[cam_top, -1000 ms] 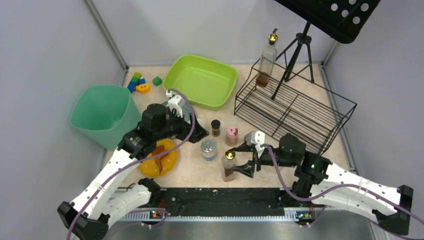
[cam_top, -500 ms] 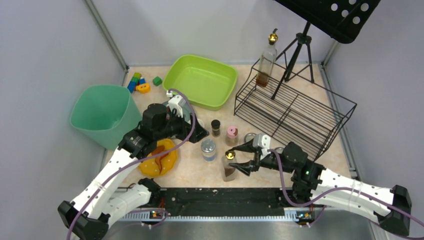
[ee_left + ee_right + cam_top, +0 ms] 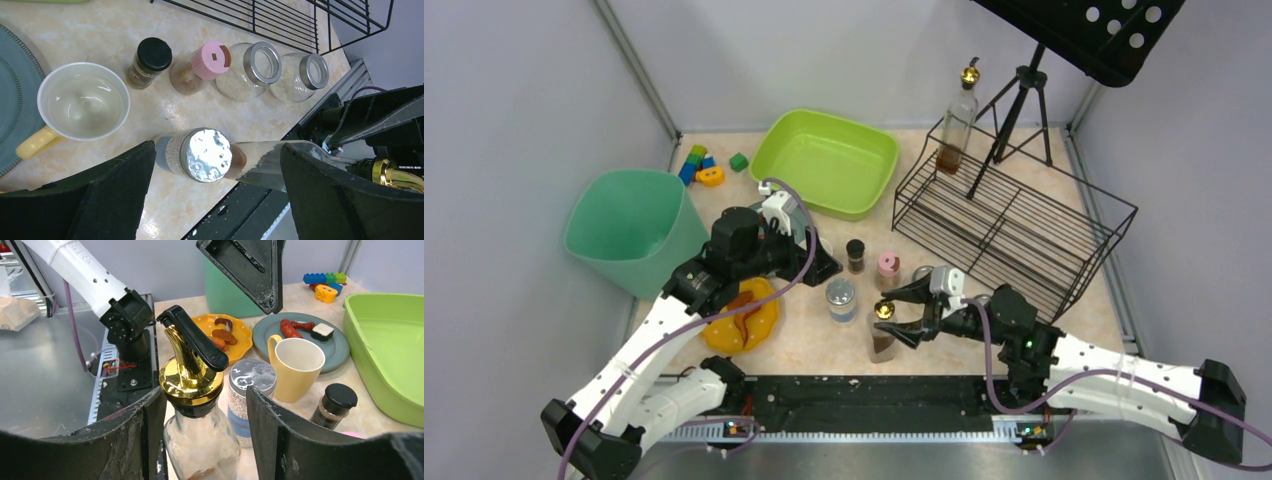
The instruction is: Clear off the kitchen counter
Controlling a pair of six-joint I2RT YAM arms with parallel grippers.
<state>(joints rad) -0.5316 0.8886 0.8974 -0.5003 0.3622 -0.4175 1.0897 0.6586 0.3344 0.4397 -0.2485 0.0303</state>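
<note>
The kitchen counter is a beige mottled surface. A glass bottle with a gold pourer stands near its front edge. My right gripper is open, its fingers on either side of the bottle's neck with small gaps. My left gripper is open and empty above the counter. In the left wrist view a foil-lidded jar shows between its fingers, lower down. That jar stands just left of the bottle.
A black-lidded spice jar, a pink-lidded jar, two metal-rimmed jars and a yellow mug crowd the middle. An orange plate, teal bin, green tub and wire rack surround them.
My right arm has moved only slightly, its open fingers starting to close on either side of the gold-topped bottle's neck. The left arm has not moved.
</note>
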